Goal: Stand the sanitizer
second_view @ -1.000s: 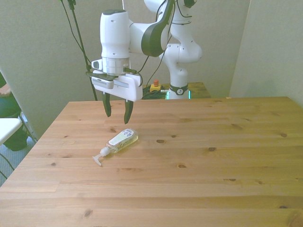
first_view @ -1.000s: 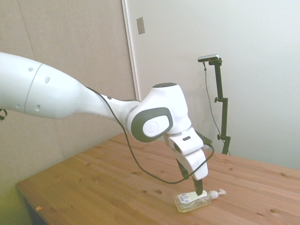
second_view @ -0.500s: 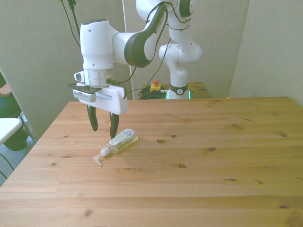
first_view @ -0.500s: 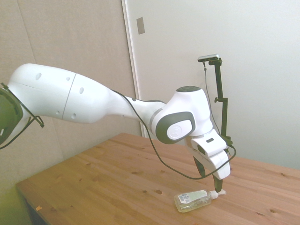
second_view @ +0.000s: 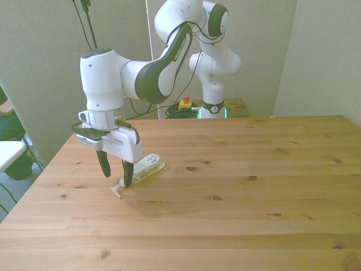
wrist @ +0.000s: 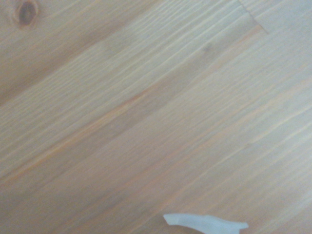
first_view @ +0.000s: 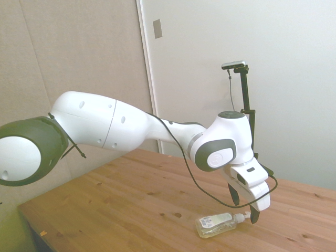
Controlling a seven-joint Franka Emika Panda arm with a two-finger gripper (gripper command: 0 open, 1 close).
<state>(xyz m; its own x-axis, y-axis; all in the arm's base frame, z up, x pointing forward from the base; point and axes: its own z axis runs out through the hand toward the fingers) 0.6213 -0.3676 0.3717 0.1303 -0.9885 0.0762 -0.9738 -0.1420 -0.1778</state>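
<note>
Bench (second_view: 225, 226) boards run bare across the near part of the front view, and the bottle (second_view: 145, 167) lies on its side toward that view's left, pump head (second_view: 116, 190) pointing toward the camera and label facing up. Directly over the pump end hangs the pincer (second_view: 115, 173), spread wide and holding nothing, one finger (second_view: 104, 164) on the outer side of the neck and the other close against the bottle's shoulder; the side view shows the tips low, just above the wood, bracketing the nozzle. The wrist view shows mostly wood grain with only the white tip of the nozzle (wrist: 204, 224) at its edge. This looks like the approach step, with the grasp not yet made. The next move likely calls for settling the fingers around the neck or upper body, pinching firmly, then swinging the bottle upright onto its base. Gripping too near the slim pump could let it twist or slip. Behind, the arm (second_view: 158, 68) arches back to its base.
</note>
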